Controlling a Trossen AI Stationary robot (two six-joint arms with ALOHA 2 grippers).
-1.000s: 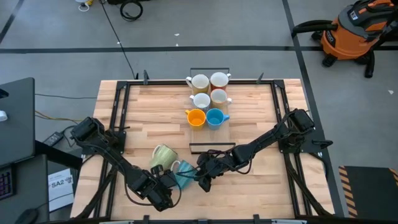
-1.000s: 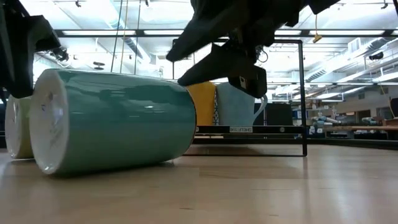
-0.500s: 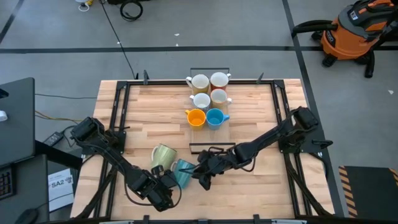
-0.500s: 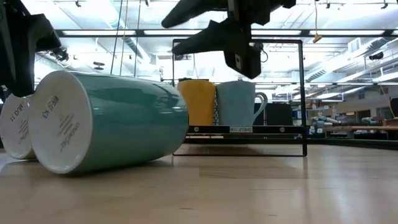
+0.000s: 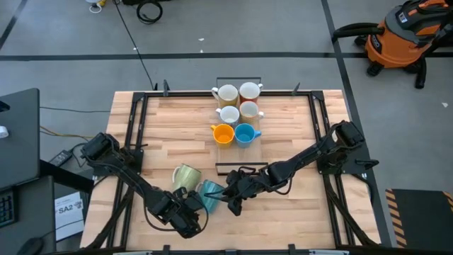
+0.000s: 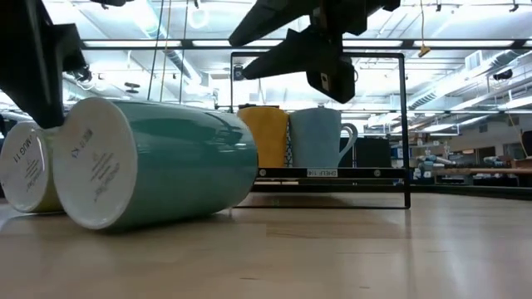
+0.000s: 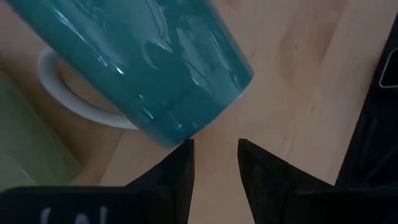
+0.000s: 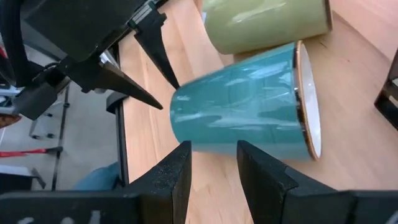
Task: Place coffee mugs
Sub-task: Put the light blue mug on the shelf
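Your left gripper (image 7: 214, 162) and right gripper (image 8: 212, 163), both narrowly parted and empty, are flanking the toppled teal mug (image 5: 210, 195), likely for righting it.

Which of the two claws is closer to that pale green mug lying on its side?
The left. The left gripper sits just in front of the pale green mug, beside the teal mug. The right gripper is past the teal mug, which lies between it and the green one.

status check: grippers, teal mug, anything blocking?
Left gripper and right gripper both open, empty, flanking the teal mug. Mug on its side, unheld. Pale green mug lies close beside it, crowding the grasp.
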